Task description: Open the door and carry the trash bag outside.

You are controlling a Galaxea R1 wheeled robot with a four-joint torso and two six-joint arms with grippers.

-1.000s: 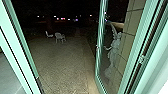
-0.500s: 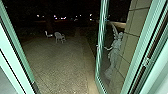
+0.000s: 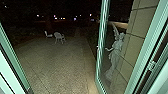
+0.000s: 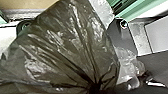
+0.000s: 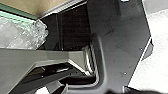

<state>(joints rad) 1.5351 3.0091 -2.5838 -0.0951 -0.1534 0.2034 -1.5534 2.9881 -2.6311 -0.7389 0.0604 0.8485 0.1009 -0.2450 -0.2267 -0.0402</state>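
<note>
Grey to look at: faces paved yard (image 3: 60, 65) at twelve o'clock, with glass door (image 3: 100, 45) open at one, pale statue (image 3: 115, 55) in its glass, white chairs (image 3: 59, 36) at eleven; sees dark, bunched trash bag (image 4: 67, 40) in left wrist view; cannot tell either gripper's state

I've moved forward — the green door frame (image 3: 15, 65) now spreads wider in my head view, baring more paved yard (image 3: 53, 66).

Pale chairs (image 3: 58, 35) stood near each other on the paving (image 3: 57, 67). A statue (image 3: 115, 55) stood beside a wall (image 3: 143, 23). Small lights (image 3: 90, 15) shone beyond.
</note>
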